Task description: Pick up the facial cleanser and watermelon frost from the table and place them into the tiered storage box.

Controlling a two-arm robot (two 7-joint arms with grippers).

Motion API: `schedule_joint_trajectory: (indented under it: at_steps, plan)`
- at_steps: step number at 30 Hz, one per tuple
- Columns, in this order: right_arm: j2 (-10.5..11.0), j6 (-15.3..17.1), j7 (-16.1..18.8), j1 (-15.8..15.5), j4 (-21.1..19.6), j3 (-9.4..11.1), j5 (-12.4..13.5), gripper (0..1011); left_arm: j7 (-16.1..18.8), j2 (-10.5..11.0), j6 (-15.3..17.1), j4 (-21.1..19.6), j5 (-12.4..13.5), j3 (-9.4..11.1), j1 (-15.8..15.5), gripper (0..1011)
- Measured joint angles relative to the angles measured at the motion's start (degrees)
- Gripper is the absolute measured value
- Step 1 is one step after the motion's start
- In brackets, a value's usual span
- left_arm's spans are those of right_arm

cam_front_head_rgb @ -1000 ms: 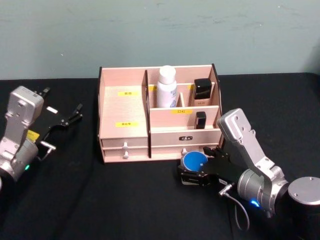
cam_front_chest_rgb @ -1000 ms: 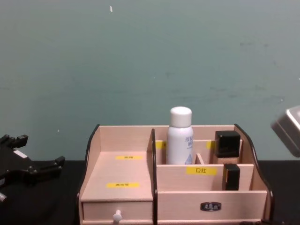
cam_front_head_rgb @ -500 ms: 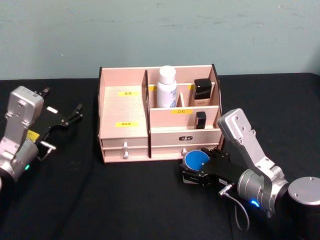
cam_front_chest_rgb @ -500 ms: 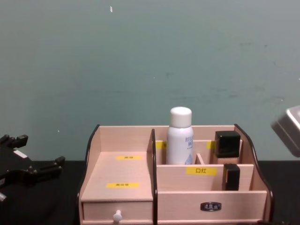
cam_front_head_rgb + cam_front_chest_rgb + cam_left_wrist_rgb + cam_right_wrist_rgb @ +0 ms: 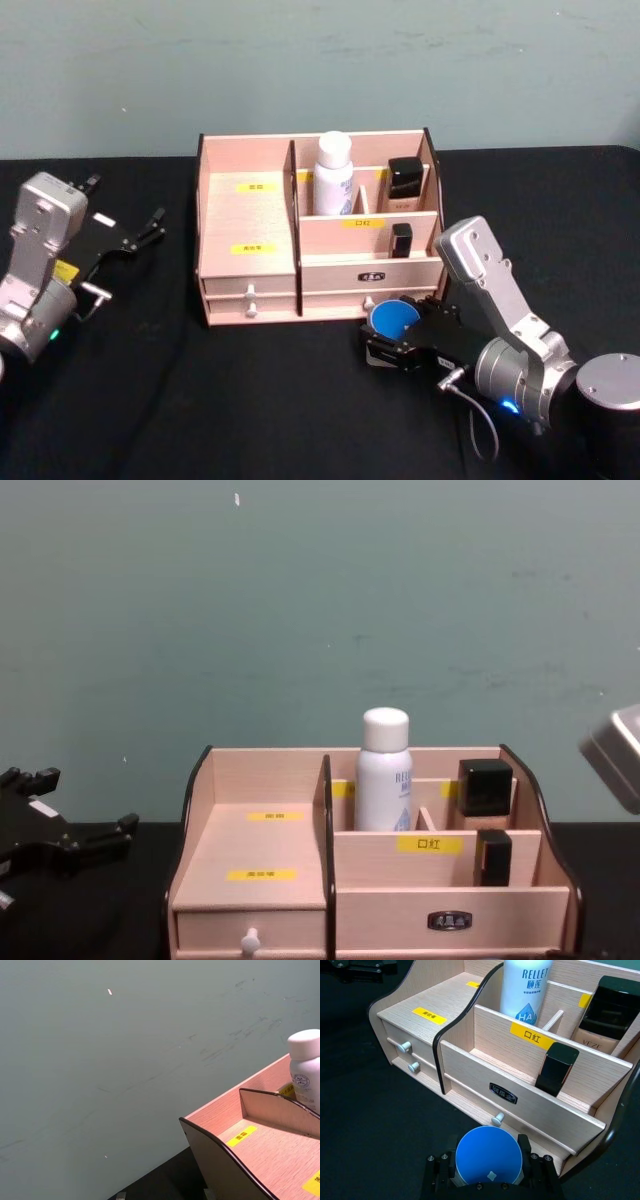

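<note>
The tiered storage box stands at the middle of the black desk, its drawers facing the robot. The facial cleanser stands upright in the rear compartment just right of the box's centre divider, its rounded cap rising above the walls. At its 3 o'clock, in the next rear compartment, stands a square black-capped bottle. A smaller black tube stands one tier lower, toward 5 o'clock from the cleanser. The watermelon frost is outside the box, at 5 o'clock from the box's centre and just in front of the lower drawer on that side. Its blue lid faces up, near the small drawer knob. The right claw reaches in from the 4 o'clock side and is clamped on the jar, one finger against each side of it below the lid. Whether the jar rests on the desk or is raised off it cannot be told. The left claw sits well apart from the box at its 9 o'clock, over the desk, its fingers spread apart and holding nothing.
</note>
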Motion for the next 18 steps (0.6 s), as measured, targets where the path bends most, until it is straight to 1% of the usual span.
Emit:
schedule_joint_trajectory:
  at_steps: [11, 18]
  plan:
    - [0.02, -0.16, 0.04, -0.05, 0.01, 0.04, 0.01, 730, 0.00, 0.00, 0.00, 0.00, 0.00, 0.00, 0.00, 1001]
    - [0.48, -1.26, 0.84, -0.16, -0.58, 0.26, 1.32, 730, 0.00, 0.00, 0.00, 0.00, 0.00, 0.00, 0.00, 1001]
